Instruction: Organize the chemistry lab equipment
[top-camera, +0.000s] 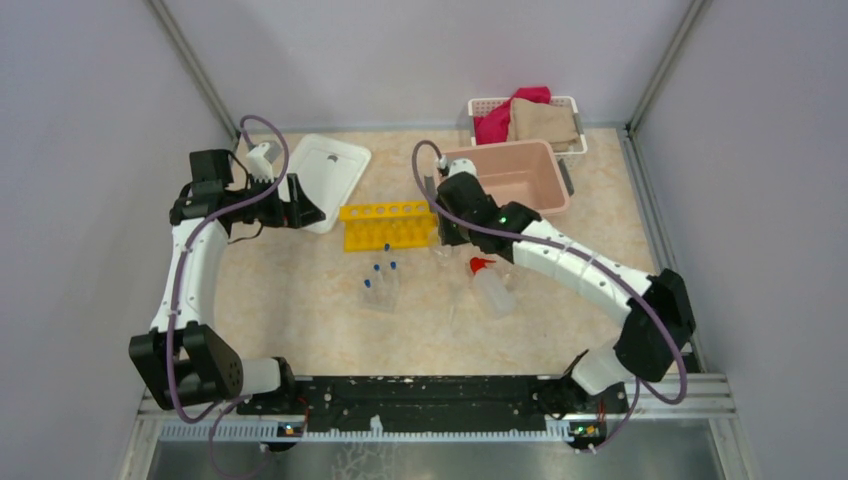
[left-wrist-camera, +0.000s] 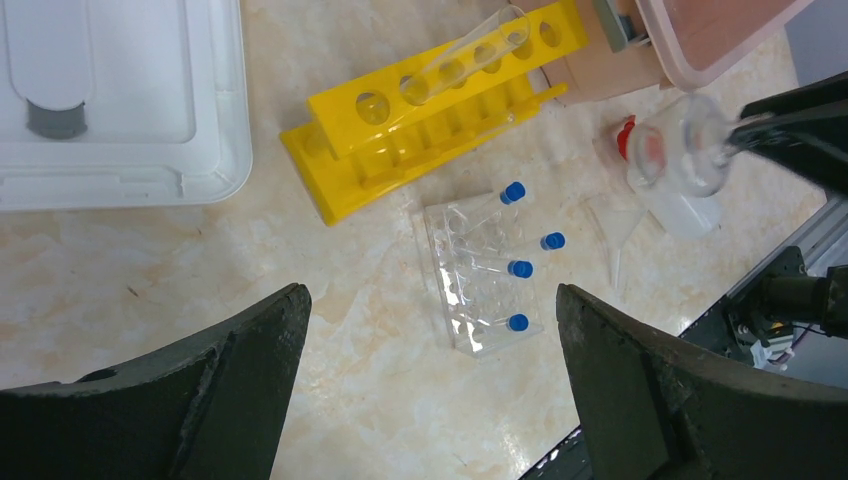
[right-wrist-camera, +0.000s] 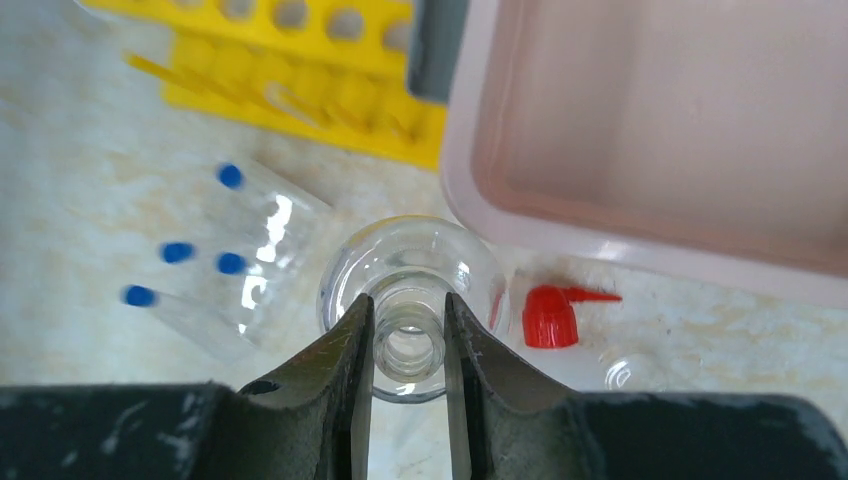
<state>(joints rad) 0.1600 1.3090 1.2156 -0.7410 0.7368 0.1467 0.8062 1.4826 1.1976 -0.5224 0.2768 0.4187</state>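
My right gripper (right-wrist-camera: 408, 305) is shut on the neck of the clear round flask (right-wrist-camera: 410, 255) and holds it beside the pink tub; the flask also shows in the left wrist view (left-wrist-camera: 690, 150). In the top view that gripper (top-camera: 445, 235) is right of the yellow tube rack (top-camera: 388, 224). A long clear tube (left-wrist-camera: 465, 55) lies slanted in the yellow rack. The clear rack (left-wrist-camera: 480, 285) holds several blue-capped tubes (left-wrist-camera: 514, 192). The white squeeze bottle with red nozzle (top-camera: 490, 285) lies on the table, with the clear funnel (left-wrist-camera: 612, 225) next to it. My left gripper (left-wrist-camera: 430, 300) is open and empty, raised at the left.
The pink tub (top-camera: 497, 147) stands at the back, right of the yellow rack. Its white lid (top-camera: 335, 160) with a grey handle lies at the back left. A white basket (top-camera: 478, 103) of red and tan cloths stands in the far right corner.
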